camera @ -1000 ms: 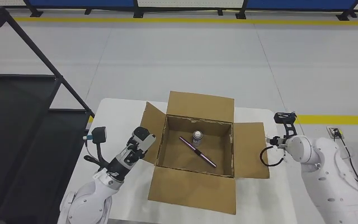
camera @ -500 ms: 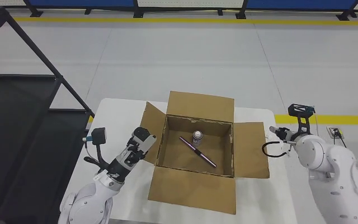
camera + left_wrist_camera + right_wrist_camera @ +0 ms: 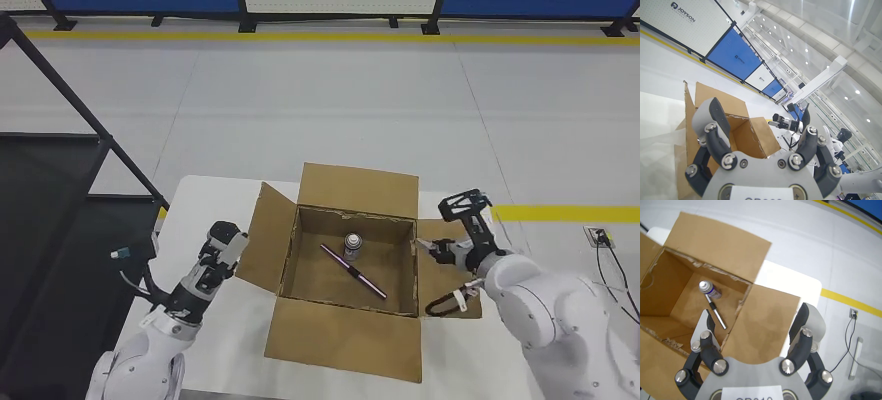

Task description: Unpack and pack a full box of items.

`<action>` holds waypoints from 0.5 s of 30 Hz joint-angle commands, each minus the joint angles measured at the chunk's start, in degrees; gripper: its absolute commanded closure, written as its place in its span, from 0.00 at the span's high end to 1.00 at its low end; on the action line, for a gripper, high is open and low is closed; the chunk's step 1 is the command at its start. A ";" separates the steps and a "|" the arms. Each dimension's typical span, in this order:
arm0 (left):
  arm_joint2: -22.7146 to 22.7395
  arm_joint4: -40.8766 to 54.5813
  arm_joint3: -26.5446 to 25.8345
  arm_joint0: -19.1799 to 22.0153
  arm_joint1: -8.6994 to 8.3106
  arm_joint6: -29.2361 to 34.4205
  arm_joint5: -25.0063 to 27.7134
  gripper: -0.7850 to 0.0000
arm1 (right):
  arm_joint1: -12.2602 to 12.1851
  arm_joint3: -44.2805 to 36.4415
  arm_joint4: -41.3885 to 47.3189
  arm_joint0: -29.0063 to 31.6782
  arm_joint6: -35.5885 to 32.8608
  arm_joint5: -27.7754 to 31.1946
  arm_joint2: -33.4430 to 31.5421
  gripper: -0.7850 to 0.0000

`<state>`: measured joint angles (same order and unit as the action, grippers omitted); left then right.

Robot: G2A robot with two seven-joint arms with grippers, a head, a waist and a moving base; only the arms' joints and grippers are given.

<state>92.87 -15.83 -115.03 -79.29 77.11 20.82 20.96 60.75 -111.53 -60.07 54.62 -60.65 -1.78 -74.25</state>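
The right gripper (image 3: 434, 249) has swung from the frame's right edge to the box's (image 3: 357, 188) right flap, jaws spread and empty — unpacking likely starts now — while the left gripper (image 3: 224, 241), likewise spread, backed leftward. On the box floor, centre frame, the pen (image 3: 353, 271) lies flat, long axis running from upper left, by the can (image 3: 353, 243), to lower right.

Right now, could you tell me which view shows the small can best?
Right wrist view: the can sits large on the box floor. Top view shows it smaller; the left wrist view sees box walls instead.
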 commanded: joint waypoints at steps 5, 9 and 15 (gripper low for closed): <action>2.88 1.79 -0.32 -1.77 -0.41 -1.31 0.35 1.00 | 2.38 9.62 1.24 -9.74 -2.50 2.52 13.45 1.00; 3.24 4.57 -0.37 -2.45 -0.54 -0.56 0.79 1.00 | 4.83 18.02 2.09 -15.87 -0.95 0.25 21.24 1.00; 3.24 4.57 -0.37 -2.45 -0.54 -0.56 0.79 1.00 | 8.68 29.66 6.06 -22.90 1.67 -0.22 29.60 1.00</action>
<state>96.11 -11.27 -115.41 -81.74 76.56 20.26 21.76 68.76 -84.24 -54.96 32.88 -59.49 -2.04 -45.93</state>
